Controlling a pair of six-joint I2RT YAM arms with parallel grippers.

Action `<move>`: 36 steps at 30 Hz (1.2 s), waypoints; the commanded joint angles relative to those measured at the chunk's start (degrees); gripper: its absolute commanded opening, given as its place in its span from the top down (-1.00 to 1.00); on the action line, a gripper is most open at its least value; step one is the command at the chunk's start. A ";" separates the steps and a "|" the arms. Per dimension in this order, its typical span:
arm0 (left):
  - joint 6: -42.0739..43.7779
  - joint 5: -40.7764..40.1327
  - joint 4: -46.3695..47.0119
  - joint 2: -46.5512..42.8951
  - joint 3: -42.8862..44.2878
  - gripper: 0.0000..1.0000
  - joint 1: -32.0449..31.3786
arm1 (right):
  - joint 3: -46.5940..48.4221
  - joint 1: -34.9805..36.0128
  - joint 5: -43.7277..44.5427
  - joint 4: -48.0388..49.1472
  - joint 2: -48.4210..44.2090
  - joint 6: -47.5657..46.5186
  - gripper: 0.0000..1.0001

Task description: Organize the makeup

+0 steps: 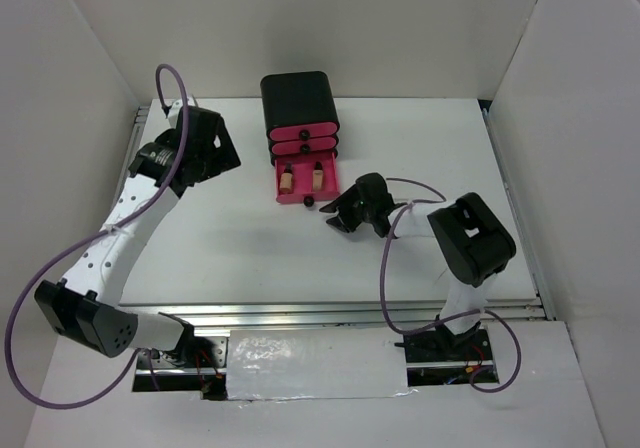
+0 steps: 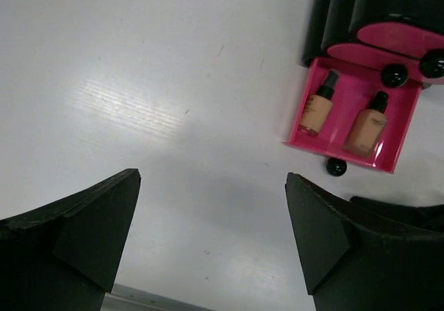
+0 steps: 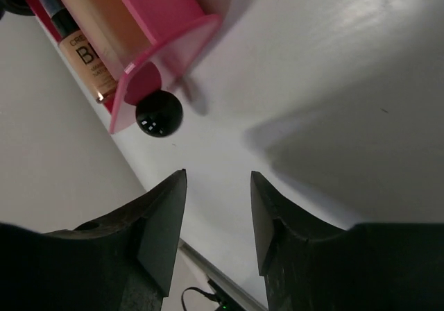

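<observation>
Two beige bottles with dark caps (image 1: 286, 179) (image 1: 317, 178) lie side by side in the open bottom pink drawer (image 1: 293, 200) of the black box (image 1: 297, 98). They also show in the left wrist view (image 2: 318, 107) (image 2: 366, 125) and in the right wrist view (image 3: 89, 53) (image 3: 114, 12). My right gripper (image 1: 335, 218) (image 3: 218, 179) is open and empty, just in front of the drawer's black knob (image 3: 159, 113). My left gripper (image 1: 222, 153) (image 2: 213, 179) is wide open and empty, left of the box. The compact, jar and sachets are out of view.
The box's two upper pink drawers (image 1: 301, 140) are shut. White walls stand on the left, back and right of the table (image 1: 250, 258). A metal rail (image 1: 300, 313) runs along the near edge by the arm bases.
</observation>
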 commanded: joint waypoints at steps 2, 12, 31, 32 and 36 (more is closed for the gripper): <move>1.73 1.53 -1.15 -4.21 -2.51 -0.99 1.27 | 7.28 0.53 -1.69 5.57 4.77 2.59 0.03; 2.52 0.83 -1.77 -6.50 -4.98 -0.99 2.15 | 15.30 0.62 -1.70 4.86 12.61 5.58 0.08; 4.81 3.21 1.31 -6.06 -7.09 -0.99 2.15 | 24.26 -2.54 -3.72 10.05 18.59 0.23 0.29; 4.81 3.29 1.31 -5.97 -7.26 -0.99 2.23 | 24.87 -2.80 -3.37 9.96 18.41 -0.04 0.29; 4.81 3.56 1.92 -5.88 -7.79 -0.99 2.15 | 27.16 -3.77 -3.97 9.60 19.98 -0.83 0.29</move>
